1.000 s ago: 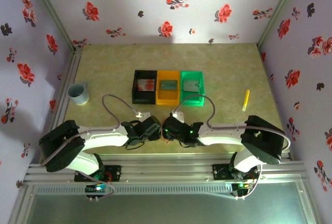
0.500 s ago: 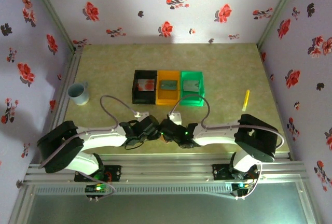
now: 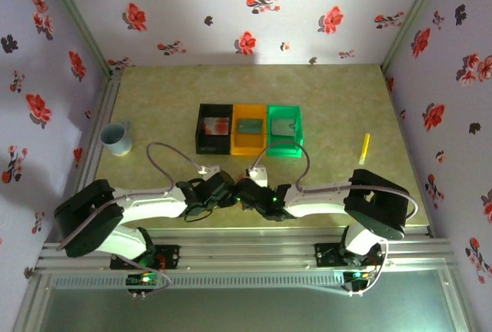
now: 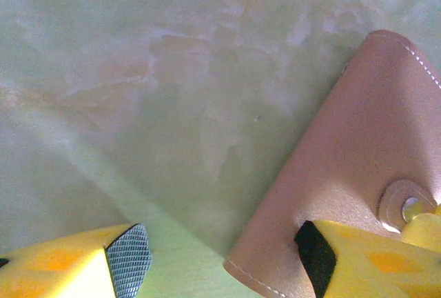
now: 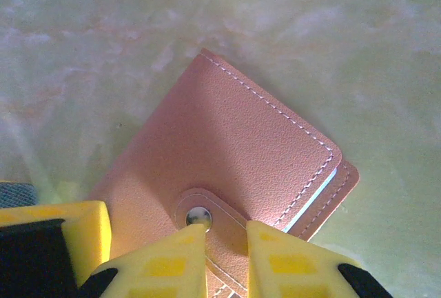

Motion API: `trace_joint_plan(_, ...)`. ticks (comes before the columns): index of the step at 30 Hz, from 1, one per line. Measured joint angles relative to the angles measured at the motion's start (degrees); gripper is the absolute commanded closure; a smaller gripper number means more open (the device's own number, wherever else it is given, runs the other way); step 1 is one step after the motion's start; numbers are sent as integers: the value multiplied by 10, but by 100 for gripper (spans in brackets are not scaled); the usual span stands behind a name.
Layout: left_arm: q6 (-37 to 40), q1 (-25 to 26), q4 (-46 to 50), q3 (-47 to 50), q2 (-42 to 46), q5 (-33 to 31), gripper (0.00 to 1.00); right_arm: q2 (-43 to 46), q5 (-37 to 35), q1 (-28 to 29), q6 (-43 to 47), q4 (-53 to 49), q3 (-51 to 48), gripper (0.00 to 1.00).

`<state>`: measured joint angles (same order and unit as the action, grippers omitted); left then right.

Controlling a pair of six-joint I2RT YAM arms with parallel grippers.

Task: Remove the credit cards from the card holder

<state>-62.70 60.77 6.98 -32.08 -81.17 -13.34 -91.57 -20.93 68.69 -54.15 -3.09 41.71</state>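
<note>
Meeting over the near middle of the table (image 3: 154,101), at six o'clock from the bins (image 3: 247,128), your arms crowd the card holder (image 5: 234,146), flat and snapped closed. Your left gripper (image 4: 220,260) is spread wide, one finger over the holder's corner, likely to pin it. Your right gripper (image 5: 227,243) straddles the snap tab (image 5: 200,216), fingers drawn close. Whether it truly pinches, I can't tell.

The pink card holder (image 4: 358,174) lies shut on the table (image 4: 138,91), at the near middle. The left gripper (image 4: 220,260) is wide apart, one finger (image 4: 348,263) over the holder's near edge.
</note>
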Motion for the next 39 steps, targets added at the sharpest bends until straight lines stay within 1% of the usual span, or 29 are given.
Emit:
trace_joint_plan(7,0,0,-6,4,0,-1,35,21,43,-25,-7,77,-45,100)
trace_joint_plan(13,0,0,-10,6,0,-2,35,47,106,-57,-24,152,-95,100)
trace_joint_plan(16,0,1,-10,7,0,-2,35,49,123,-63,-21,150,-97,100)
trace_joint_plan(17,0,1,-10,7,0,-3,35,51,127,-64,-17,143,-94,99)
trace_joint_plan(18,0,1,-10,7,0,-2,35,53,131,-66,-14,133,-91,93)
trace_joint_plan(19,0,1,-10,7,0,-3,35,55,134,-66,-10,122,-87,83)
trace_joint_plan(20,0,1,-9,7,2,-2,35,58,137,-66,-4,108,-82,75)
trace_joint_plan(21,0,1,-9,8,4,-2,35,61,142,-66,4,92,-77,69)
trace_joint_plan(23,2,-3,-10,12,14,6,35,73,149,-66,28,52,-61,62)
trace_joint_plan(27,7,-22,-17,25,40,41,34,90,165,-66,76,6,-36,58)
trace_joint_plan(31,16,-42,-24,40,66,85,34,90,187,-66,134,-38,1,59)
trace_joint_plan(35,18,-49,-11,46,84,123,34,71,202,-66,187,-73,42,60)
trace_joint_plan(39,18,-53,11,50,100,144,34,40,212,-66,232,-105,76,60)
